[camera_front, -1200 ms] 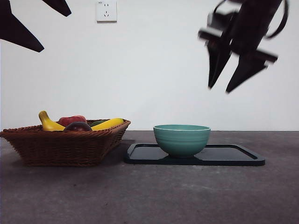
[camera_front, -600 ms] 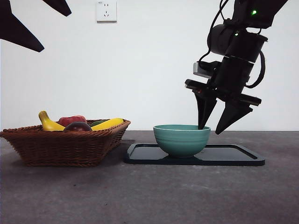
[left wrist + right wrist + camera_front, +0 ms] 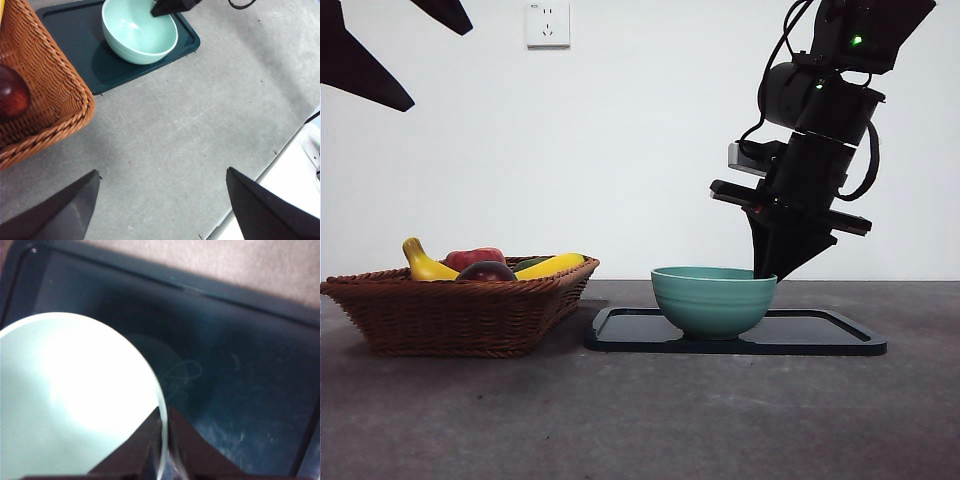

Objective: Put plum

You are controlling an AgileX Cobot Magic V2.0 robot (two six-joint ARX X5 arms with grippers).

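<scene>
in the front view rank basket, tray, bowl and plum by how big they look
1. Tray and basket: look about equally wide, and the basket may stand nearer the camera, so no ranking between them.
2. Bowl.
3. Plum, only partly showing above the basket rim.

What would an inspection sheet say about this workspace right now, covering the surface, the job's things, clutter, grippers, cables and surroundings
Surface: grey table, faintly scuffed.
Job's things: plum lying in the wicker basket with the other fruit, not picked.
Clutter: two bananas, a red fruit and something green in the basket; teal bowl on a dark tray, nothing in the bowl.
Grippers: right gripper clamped on the bowl's rim, one jaw inside and one outside; left gripper open, high above the table beside the basket, nothing in it.
Cables: black cable looped along the right arm.
Surroundings: white wall with a socket.
</scene>
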